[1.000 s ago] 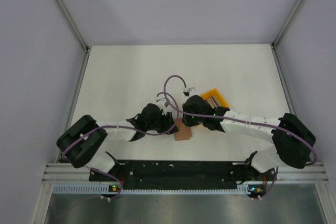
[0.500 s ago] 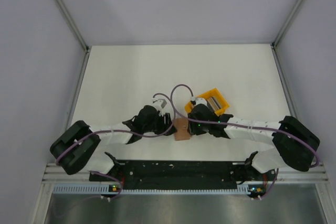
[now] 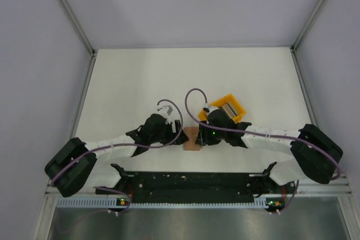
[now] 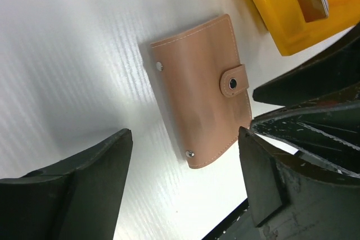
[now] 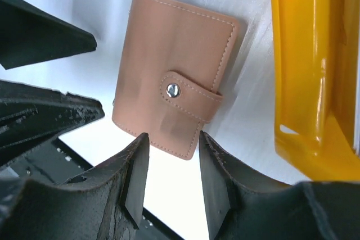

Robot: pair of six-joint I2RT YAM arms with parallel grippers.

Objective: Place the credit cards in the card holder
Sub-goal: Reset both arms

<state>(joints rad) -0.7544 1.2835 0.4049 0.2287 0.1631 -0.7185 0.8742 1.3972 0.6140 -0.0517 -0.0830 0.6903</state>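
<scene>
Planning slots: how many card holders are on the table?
1. The holder lies closed beside the yellow tray, not touching it; another could be hidden.

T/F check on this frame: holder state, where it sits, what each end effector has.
1. The holder lies flat on the table with its snap tab fastened. True.
2. The left end effector grips the holder. False: its jaws stand open and the holder lies free.
3. The holder sits inside the tray. False: it is on the table beside the tray, with a gap between them.
4. The right end effector is open and empty. True.
5. A card sticks out of the holder. False: no card shows at any edge, and the holder is shut.
</scene>
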